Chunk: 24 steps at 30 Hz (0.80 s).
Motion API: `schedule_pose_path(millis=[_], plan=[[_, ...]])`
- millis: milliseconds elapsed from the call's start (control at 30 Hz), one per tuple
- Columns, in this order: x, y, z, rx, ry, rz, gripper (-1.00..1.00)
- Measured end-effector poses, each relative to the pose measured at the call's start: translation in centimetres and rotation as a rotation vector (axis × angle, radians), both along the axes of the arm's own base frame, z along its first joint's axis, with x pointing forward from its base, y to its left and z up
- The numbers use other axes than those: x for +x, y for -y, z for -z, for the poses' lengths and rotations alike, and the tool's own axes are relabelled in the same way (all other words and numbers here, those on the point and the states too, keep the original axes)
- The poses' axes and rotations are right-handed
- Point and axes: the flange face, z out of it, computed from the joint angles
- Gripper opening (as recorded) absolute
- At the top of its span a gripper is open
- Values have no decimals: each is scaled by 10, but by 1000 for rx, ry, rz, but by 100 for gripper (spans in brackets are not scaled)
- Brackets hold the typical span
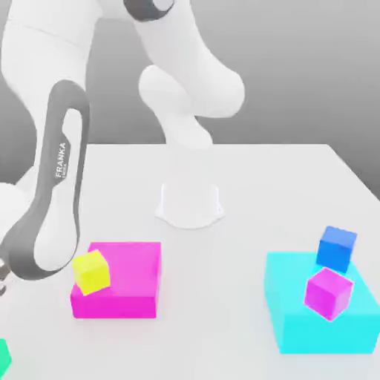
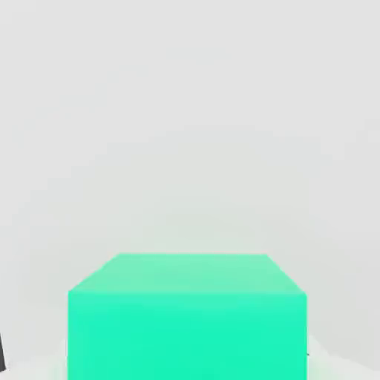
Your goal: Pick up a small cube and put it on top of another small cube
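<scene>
Hand view: green cube clamped in closed gripper; in exterior view, yellow cube seen by magenta block's edge.

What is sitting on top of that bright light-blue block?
Two small cubes: a dark blue one and a pinkish-purple one. The part of the block right beneath them is covered, so I can't see it.

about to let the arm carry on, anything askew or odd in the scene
Nothing looks spilled or damaged. The yellow cube sits crooked at the edge of the magenta block, and the pink cube is turned askew on the cyan block.
</scene>
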Motion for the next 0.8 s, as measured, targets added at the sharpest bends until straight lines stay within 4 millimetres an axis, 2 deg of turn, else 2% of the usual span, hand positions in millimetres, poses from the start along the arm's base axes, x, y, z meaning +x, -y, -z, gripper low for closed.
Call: schedule_pose_path(millis=[67, 133, 233, 333, 433, 467, 533, 633, 700, 733, 767, 800], plan=[[2, -6, -29, 2, 2, -15, -100], [24, -55, -53, 18, 17, -142, -100], [44, -129, -80, 36, 34, -333, -100], [51, -204, -103, 46, 44, -525, -100], [44, -279, -124, 49, 47, -723, -100], [40, -306, -130, 48, 47, -796, -100], [23, -381, -143, 44, 42, -990, -100], [-27, -501, -154, 24, 20, -1336, -100], [-70, -575, -137, 4, 4, -1563, -100], [-81, -589, -124, 2, 2, -1608, -100], [-63, -558, -117, 2, 1, -1537, 100], [-58, -548, -117, 2, 1, -1514, 100]])
